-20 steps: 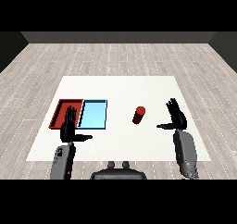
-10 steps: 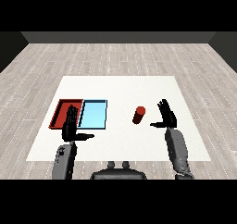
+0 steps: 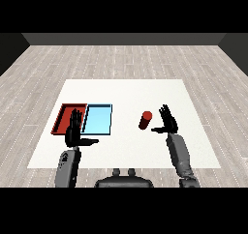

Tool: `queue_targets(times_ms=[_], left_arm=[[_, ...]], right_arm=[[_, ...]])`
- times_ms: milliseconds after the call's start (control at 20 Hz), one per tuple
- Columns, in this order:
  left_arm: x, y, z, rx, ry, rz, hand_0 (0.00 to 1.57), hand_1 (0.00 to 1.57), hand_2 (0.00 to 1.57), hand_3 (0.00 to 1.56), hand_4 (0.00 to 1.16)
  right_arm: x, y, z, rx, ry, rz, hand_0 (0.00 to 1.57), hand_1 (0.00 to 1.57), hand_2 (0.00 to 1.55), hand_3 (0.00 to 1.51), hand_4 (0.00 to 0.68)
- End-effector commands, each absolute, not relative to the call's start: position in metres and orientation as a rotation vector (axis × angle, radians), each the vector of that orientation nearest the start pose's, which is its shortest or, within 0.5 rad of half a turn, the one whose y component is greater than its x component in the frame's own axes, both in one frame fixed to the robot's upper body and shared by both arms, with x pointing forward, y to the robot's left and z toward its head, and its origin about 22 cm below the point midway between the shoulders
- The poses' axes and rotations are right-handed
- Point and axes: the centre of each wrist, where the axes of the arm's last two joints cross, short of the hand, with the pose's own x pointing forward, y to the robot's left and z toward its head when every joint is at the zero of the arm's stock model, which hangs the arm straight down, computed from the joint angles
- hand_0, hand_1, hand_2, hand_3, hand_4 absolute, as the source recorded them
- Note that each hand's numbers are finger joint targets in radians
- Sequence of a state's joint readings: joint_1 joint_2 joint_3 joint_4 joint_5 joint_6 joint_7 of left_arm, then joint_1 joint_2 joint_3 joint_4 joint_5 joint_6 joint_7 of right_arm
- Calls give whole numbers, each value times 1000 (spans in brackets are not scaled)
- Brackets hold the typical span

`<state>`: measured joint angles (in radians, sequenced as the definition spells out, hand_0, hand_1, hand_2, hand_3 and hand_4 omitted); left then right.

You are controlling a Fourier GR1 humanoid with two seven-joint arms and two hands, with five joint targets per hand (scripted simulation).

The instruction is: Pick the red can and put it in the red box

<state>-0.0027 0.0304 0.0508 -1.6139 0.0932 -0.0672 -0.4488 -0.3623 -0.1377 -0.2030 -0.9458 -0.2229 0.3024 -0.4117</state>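
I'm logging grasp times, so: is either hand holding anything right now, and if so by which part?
Nothing is held. The right hand is open beside the red can, apart from it; the left hand is open near the red tray.
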Motion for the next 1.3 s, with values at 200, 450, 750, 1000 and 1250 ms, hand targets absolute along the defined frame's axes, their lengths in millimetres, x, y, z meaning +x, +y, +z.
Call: queue_targets(times_ms=[200, 450, 750, 1000, 1250], left_arm=[[234, 255, 19, -80, -2064, 60, 0, 0, 0, 0, 0], [225, 250, 22, -79, -2067, 66, 0, 0, 0, 0, 0], [240, 256, 17, -97, -2084, 62, 0, 0, 0, 0, 0], [237, 246, 28, -89, -2088, 54, 0, 0, 0, 0, 0], [242, 237, 4, -82, -2091, 53, 0, 0, 0, 0, 0]], right_arm=[[318, -270, -66, 311, -1707, -99, 0, 0, 0, 0, 0], [341, -241, -53, 344, -1691, -95, 0, 0, 0, 0, 0], [348, -247, -46, 366, -1679, -92, 0, 0, 0, 0, 0], [332, -247, -57, 341, -1672, -92, 0, 0, 0, 0, 0], [336, -235, -77, 331, -1648, -93, 0, 0, 0, 0, 0]])
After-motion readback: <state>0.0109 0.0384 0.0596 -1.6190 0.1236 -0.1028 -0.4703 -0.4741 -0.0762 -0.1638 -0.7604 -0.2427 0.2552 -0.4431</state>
